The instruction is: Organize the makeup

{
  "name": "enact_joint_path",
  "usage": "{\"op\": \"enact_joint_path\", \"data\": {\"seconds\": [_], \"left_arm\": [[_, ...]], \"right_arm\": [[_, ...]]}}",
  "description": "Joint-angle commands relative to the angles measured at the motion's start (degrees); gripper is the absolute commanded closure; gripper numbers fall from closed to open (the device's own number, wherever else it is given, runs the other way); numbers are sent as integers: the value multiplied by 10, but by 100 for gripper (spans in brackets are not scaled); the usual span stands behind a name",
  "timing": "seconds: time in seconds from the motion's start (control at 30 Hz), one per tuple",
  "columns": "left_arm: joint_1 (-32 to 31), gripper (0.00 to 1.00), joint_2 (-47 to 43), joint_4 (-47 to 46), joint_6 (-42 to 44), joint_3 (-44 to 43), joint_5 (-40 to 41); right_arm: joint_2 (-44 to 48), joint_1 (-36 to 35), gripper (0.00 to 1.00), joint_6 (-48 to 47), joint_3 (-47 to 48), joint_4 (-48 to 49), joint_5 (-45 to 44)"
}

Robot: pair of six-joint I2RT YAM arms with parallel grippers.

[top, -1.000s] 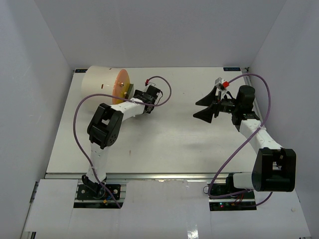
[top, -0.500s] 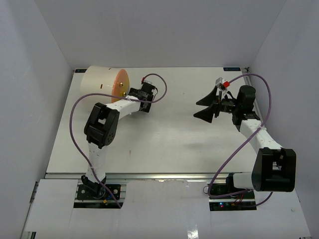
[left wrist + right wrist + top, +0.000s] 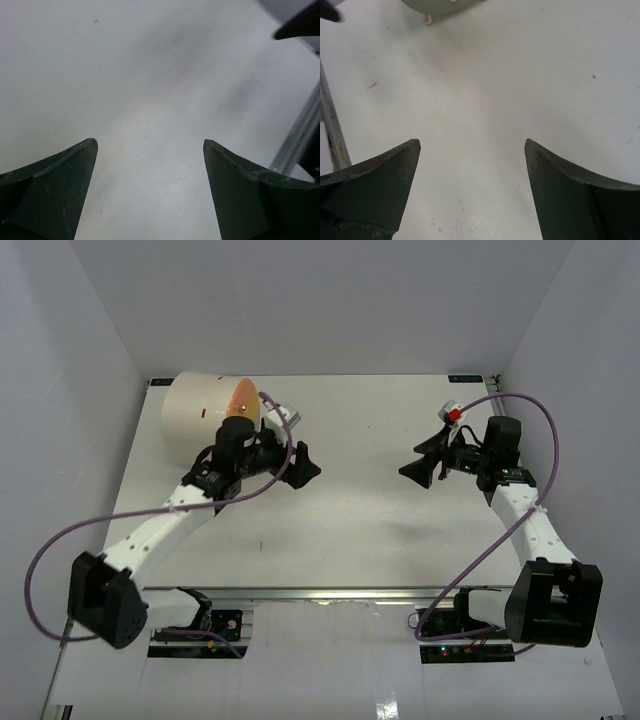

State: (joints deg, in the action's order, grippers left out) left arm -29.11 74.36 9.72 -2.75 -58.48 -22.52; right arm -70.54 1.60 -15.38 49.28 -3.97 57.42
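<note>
No makeup shows in any view. My left gripper (image 3: 311,467) hovers over the bare white table (image 3: 340,530), just right of the big cream cylinder (image 3: 200,415) with the orange face (image 3: 245,400). Its jaws are wide open and point right, with nothing between them (image 3: 150,142). My right gripper (image 3: 412,462) faces it from the right side of the table, also open and empty (image 3: 472,142). The right wrist view shows the cylinder's rounded edge (image 3: 437,4) at the top, far ahead of the fingers.
White walls close in the table on the left, back and right. A metal rail (image 3: 330,592) runs along the near edge. Purple cables loop from both arms. The other gripper's dark fingertip (image 3: 300,25) shows in the left wrist view.
My left arm has pulled back from the cylinder's orange face and swung out to the right over the table, its jaws opening wider. The right gripper shifted slightly.
</note>
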Motion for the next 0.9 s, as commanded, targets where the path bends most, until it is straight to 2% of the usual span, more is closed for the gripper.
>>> {"op": "enact_joint_path", "data": {"seconds": [0.0,0.1,0.27,0.37,0.63,0.87], "left_arm": [[12,2,-145,-64,-13,90,-89],[16,2,-264,-71,-19,147,-55],[18,2,-375,-60,-17,193,37],[19,2,-407,-38,-19,212,73],[19,2,-424,-29,-16,216,96],[19,2,-421,-29,-16,217,102]], "right_arm": [[51,1,10,-41,14,-72,-176],[78,2,10,-22,0,-72,-233],[155,6,10,-13,-55,-41,-272],[186,10,10,-6,-85,-23,-258],[200,24,10,70,-103,4,-258],[196,27,10,89,-102,7,-261]]}}
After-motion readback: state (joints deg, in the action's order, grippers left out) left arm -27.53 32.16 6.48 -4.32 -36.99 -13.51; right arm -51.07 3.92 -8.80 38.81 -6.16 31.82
